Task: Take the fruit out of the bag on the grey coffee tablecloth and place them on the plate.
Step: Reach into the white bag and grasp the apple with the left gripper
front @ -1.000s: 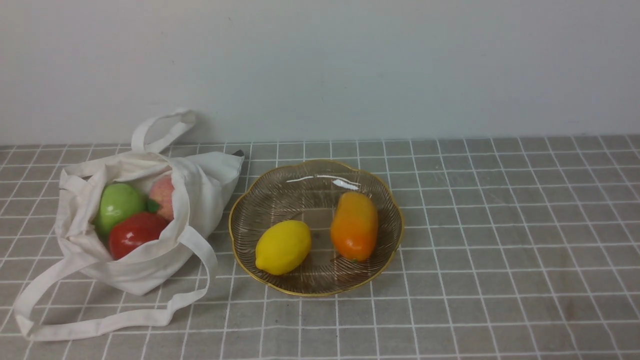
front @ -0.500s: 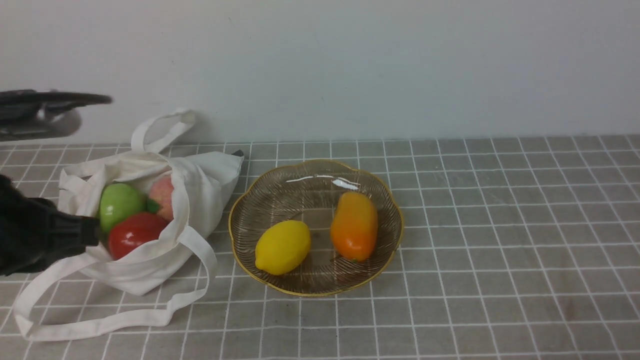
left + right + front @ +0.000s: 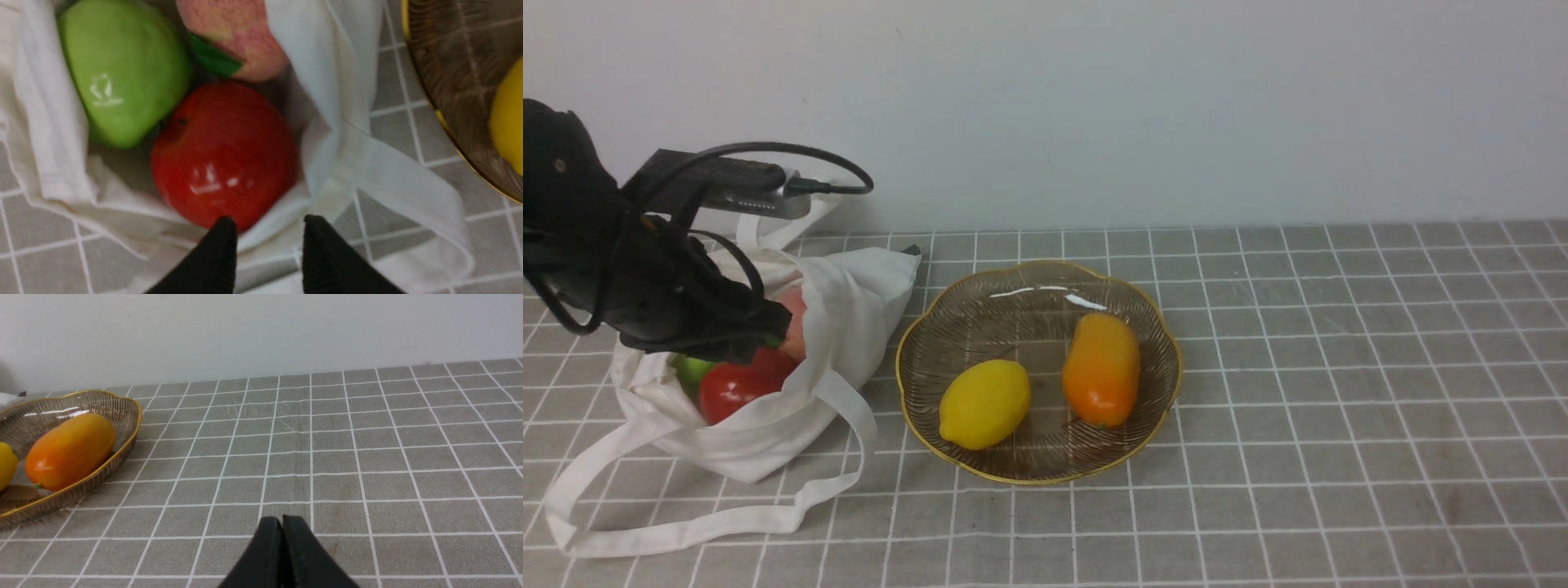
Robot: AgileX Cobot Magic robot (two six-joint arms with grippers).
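Note:
The cream bag (image 3: 854,298) lies open on the grey checked tablecloth (image 3: 1339,367) at the left. In it are a red apple (image 3: 731,388), a green apple (image 3: 692,369) mostly hidden by my arm, and a pink peach (image 3: 798,331). My left gripper (image 3: 752,343) hovers just above the bag's mouth. In the left wrist view it (image 3: 267,232) is open and empty, fingertips over the near edge of the red apple (image 3: 222,151), beside the green apple (image 3: 122,73) and peach (image 3: 237,36). My right gripper (image 3: 282,522) is shut and empty, low over bare cloth.
The gold-rimmed glass plate (image 3: 1029,314) stands right of the bag and holds a yellow lemon (image 3: 985,403) and an orange elongated fruit (image 3: 1102,369). The bag's long straps (image 3: 711,523) trail towards the front. A white wall runs behind the table.
My left arm has come in from the left and moved over the bag's mouth, now covering most of the green apple. The fruit, bag and plate have not moved.

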